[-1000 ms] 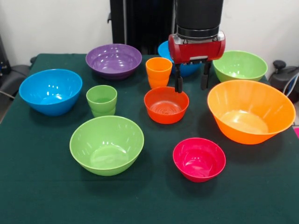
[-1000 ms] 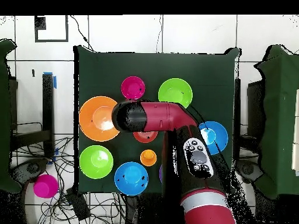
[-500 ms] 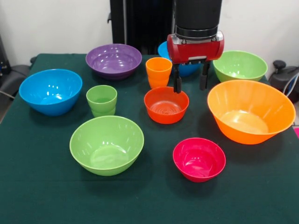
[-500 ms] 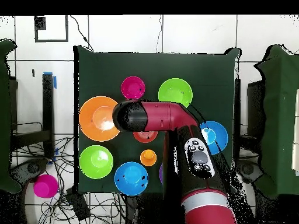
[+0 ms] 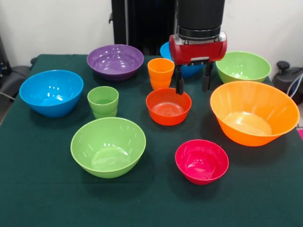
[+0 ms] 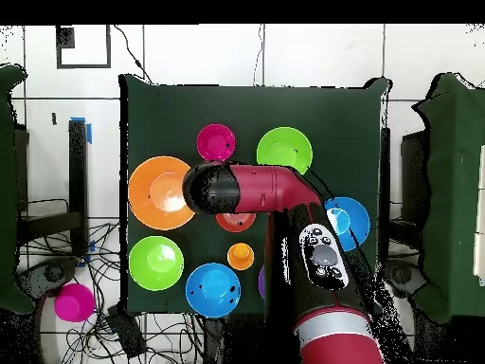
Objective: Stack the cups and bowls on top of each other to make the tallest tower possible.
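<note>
We are seeing nothing stacked: the large orange bowl [image 5: 254,112] is sitting at the desk's [image 5: 42,198] three o'clock, the small orange-red bowl [image 5: 168,106] centrally, and our gripper [image 5: 193,86] is hovering above its one-o'clock rim, fingers [image 5: 180,85] released, empty.

Arm [image 6: 284,204] reaching out w/ elbow bent, wrist pointing straight down. Tool [image 5: 193,85] hanging vertical, both fingers [image 5: 180,83] spread apart, holding nothing, tips hovering above worktop level.
</note>
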Controlling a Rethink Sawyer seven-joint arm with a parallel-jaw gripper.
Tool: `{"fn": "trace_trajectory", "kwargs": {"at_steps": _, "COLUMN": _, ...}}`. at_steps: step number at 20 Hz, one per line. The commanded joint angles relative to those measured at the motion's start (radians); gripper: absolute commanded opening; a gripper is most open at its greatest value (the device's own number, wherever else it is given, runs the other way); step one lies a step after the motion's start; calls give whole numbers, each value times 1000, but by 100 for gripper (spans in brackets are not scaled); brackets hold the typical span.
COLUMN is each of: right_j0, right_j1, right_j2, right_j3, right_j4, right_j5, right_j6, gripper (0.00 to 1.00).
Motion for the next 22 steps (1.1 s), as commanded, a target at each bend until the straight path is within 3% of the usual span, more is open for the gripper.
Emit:
{"fn": "trace_trajectory", "kwargs": {"at_steps": 1, "right_j0": -5, "right_j1": 48, "right_j2": 77, "right_j3": -41, "right_j4": -80, "right_j5": 10, "right_j6": -45, "gripper": 100}}
{"fn": "trace_trajectory", "kwargs": {"at_steps": 6, "right_j0": -11, "right_j1": 54, "right_j2": 89, "right_j3": -40, "right_j4": -80, "right_j5": -7, "right_j6": -50, "gripper": 100}}
{"fn": "trace_trajectory", "kwargs": {"at_steps": 12, "right_j0": 2, "right_j1": 42, "right_j2": 83, "right_j3": -109, "right_j4": -43, "right_j5": 68, "right_j6": -30, "gripper": 100}}
{"fn": "trace_trajectory", "kwargs": {"at_steps": 16, "right_j0": -5, "right_j1": 95, "right_j2": 75, "right_j3": -171, "right_j4": -41, "right_j5": 38, "right_j6": -16, "gripper": 100}}
{"fn": "trace_trajectory", "kwargs": {"at_steps": 22, "right_j0": -16, "right_j1": 128, "right_j2": 59, "right_j3": -174, "right_j4": -59, "right_j5": -16, "right_j6": -2, "gripper": 100}}
